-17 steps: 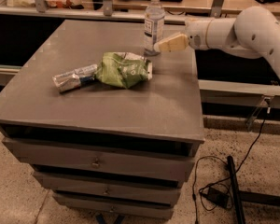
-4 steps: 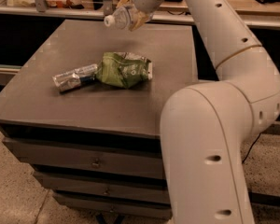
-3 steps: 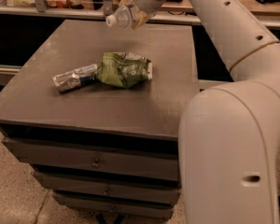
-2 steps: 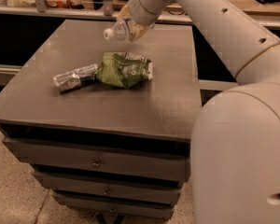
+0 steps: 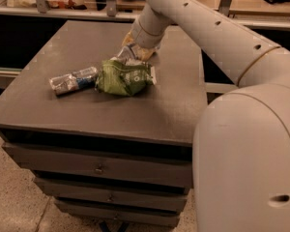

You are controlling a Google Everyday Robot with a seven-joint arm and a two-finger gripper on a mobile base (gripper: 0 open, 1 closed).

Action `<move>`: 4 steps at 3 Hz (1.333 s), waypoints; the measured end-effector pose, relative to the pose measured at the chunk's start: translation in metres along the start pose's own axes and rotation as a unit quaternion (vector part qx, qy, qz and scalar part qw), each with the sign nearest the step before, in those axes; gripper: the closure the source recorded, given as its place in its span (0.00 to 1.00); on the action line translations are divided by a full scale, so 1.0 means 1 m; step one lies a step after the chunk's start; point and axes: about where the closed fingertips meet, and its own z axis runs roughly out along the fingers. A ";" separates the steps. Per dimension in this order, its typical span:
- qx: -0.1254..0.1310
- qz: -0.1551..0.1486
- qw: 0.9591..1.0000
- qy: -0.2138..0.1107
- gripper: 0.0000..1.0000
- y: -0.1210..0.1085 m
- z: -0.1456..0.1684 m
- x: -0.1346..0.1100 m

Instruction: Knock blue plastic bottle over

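Loomed in from the right foreground as a bulky off-white jointed arm (image 5: 241, 144), slanting up and left, then bending down at a pale ringed wrist (image 5: 145, 25). Held the tan two-finger tool (image 5: 135, 50) low over the far part of the dark grey bench (image 5: 159, 105).

Lab: drawer cabinet (image 5: 111, 168); end effector (image 5: 131, 52) behind snack bag (image 5: 123, 77).

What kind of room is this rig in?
Likely an office or lab workspace: a grey drawer cabinet, speckled floor, counters behind. The gripper sits low behind the green snack bag.
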 end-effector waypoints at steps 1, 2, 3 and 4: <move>0.000 0.000 1.000 0.000 0.84 -0.002 -0.003 0.000; -0.008 0.015 1.000 0.005 0.59 -0.009 -0.007 0.009; -0.014 0.033 0.999 0.008 0.37 -0.015 -0.015 0.016; -0.025 0.047 0.999 0.002 0.13 -0.015 -0.020 0.015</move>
